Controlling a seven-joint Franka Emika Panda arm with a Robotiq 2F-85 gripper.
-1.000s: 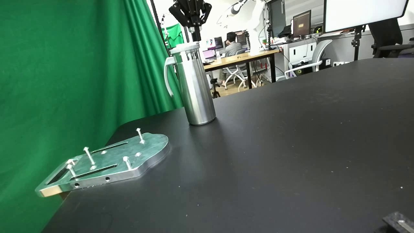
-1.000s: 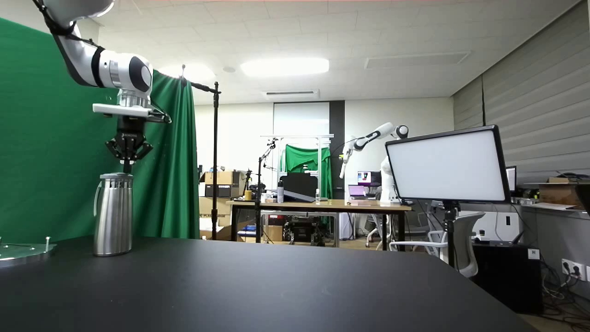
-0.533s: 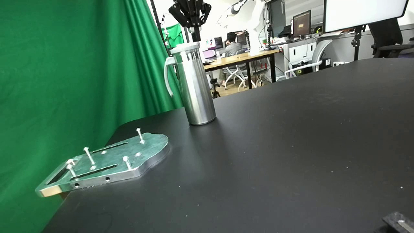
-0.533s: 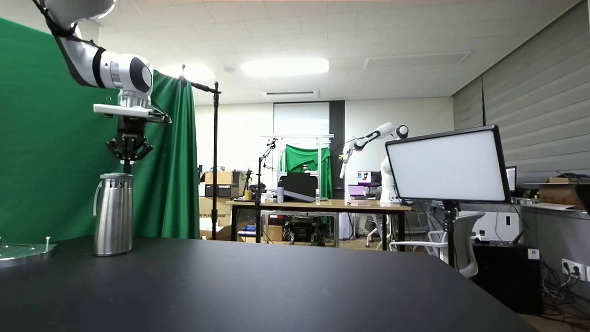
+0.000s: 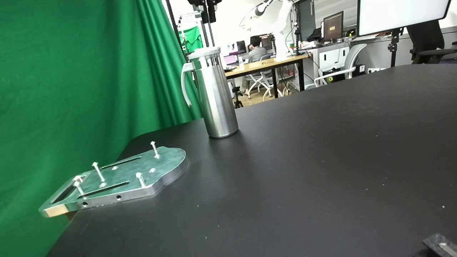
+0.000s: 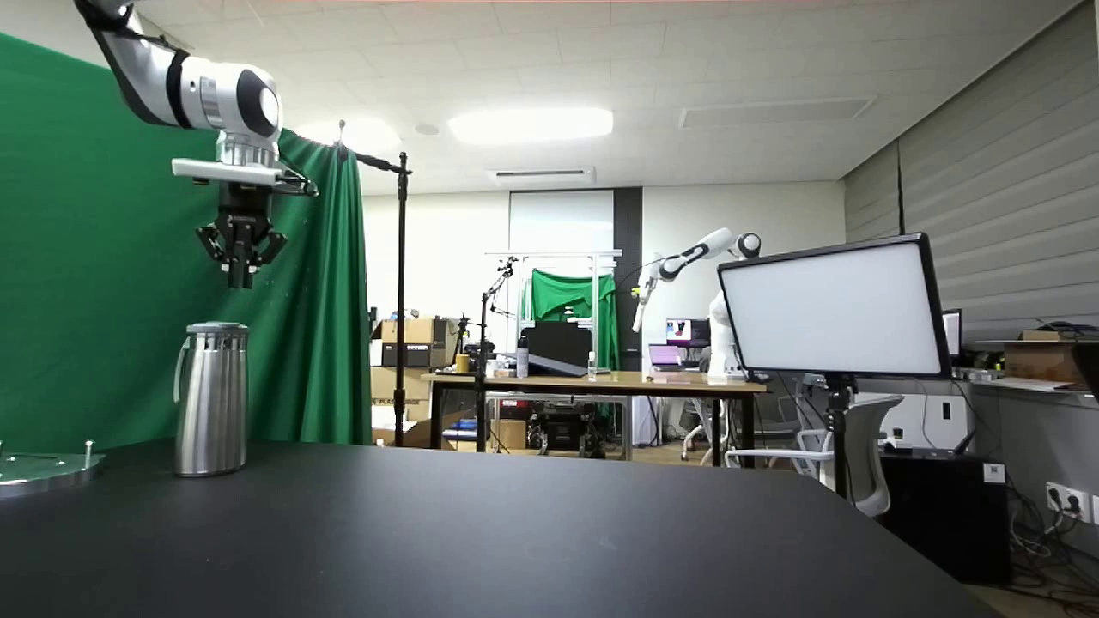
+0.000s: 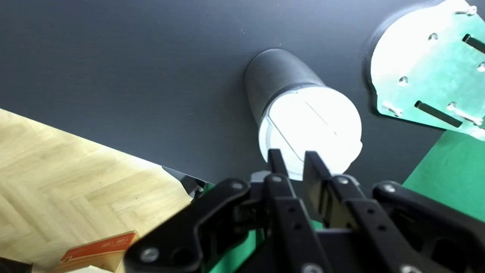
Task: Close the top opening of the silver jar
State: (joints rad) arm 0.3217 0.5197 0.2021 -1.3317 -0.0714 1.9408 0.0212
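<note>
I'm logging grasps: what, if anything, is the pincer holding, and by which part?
Nothing is held: the pincer hangs above the silver jar, not touching it, its jaws slightly apart with nothing between them.

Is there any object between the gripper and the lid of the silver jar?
Nothing visible stands in the way. In an exterior view the gripper hangs above the lid of the silver jar, with only open space between; the green pegged plate lies off to the side.
</note>
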